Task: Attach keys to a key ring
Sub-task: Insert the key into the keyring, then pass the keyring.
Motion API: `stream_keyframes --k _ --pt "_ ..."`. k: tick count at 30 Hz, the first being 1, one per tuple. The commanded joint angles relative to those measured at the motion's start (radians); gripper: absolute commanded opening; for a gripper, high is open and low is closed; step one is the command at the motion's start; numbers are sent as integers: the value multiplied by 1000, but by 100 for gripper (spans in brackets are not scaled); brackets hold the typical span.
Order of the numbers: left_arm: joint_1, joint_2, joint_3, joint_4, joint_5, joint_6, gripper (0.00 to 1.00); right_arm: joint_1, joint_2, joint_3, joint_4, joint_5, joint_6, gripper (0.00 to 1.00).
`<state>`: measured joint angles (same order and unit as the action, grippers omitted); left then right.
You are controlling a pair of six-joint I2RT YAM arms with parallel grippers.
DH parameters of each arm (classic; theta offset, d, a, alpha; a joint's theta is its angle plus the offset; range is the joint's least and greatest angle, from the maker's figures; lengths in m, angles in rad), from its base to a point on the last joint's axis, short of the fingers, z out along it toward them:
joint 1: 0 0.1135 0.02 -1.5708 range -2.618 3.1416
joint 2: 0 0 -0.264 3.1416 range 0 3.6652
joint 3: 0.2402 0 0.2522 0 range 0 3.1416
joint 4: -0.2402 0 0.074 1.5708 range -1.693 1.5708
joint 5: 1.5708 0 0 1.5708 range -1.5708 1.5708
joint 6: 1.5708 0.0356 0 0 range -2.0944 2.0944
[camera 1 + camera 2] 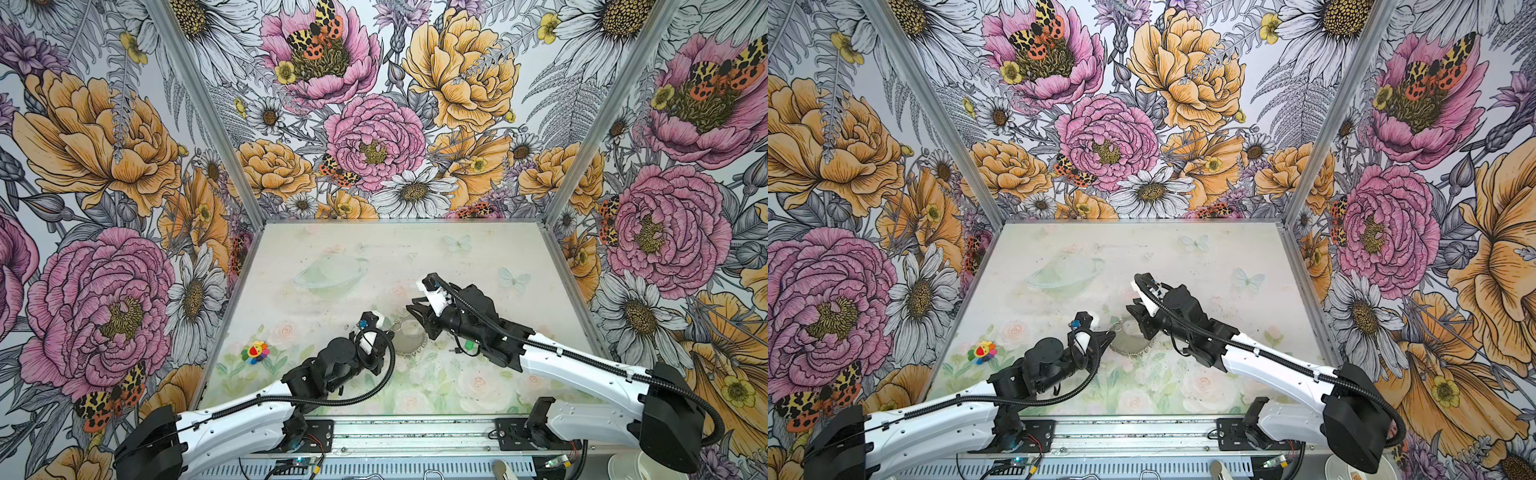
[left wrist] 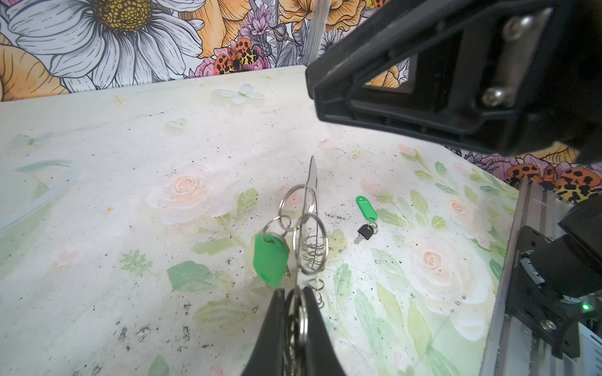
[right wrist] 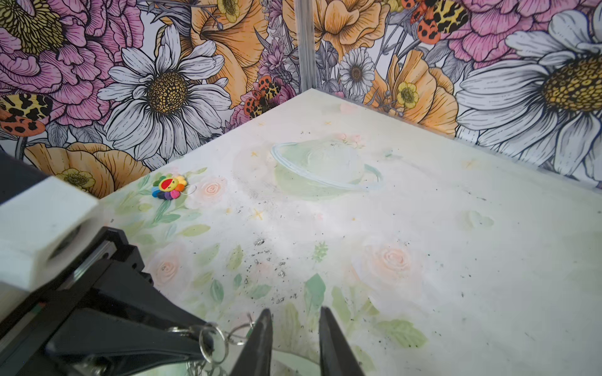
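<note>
The key ring (image 1: 409, 338) (image 1: 1133, 341), a grey plate edged with silver wire rings, is held edge-on a little above the table, with my left gripper (image 2: 294, 293) (image 1: 388, 328) shut on its rim. One of the keys hangs from its rings by a green tag (image 2: 269, 260); its metal key is hidden. Another key (image 2: 365, 231) with its green tag (image 2: 366, 206) lies loose on the table, under my right forearm in a top view (image 1: 469, 346). My right gripper (image 3: 295, 312) (image 1: 417, 318) hovers just over the plate, open, with nothing between its fingers.
A rainbow flower charm (image 1: 255, 352) (image 3: 169, 187) lies on the table near the left wall. Flowered walls close the table on three sides. A metal rail (image 1: 415, 432) with the arm bases runs along the front edge.
</note>
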<state>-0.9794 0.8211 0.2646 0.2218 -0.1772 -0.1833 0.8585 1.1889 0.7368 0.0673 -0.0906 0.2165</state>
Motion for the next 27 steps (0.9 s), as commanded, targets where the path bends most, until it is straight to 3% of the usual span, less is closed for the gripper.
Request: stream_keyframes --k 1,12,27 --pt "-5 0 42 24 -81 -21 0 17 -21 -2 -22 -11 133 26" --pt "-12 9 48 78 -132 -58 0 67 42 -152 371 34 517 30" --pt "-15 43 53 100 -117 -72 0 99 109 -157 454 29 596 34"
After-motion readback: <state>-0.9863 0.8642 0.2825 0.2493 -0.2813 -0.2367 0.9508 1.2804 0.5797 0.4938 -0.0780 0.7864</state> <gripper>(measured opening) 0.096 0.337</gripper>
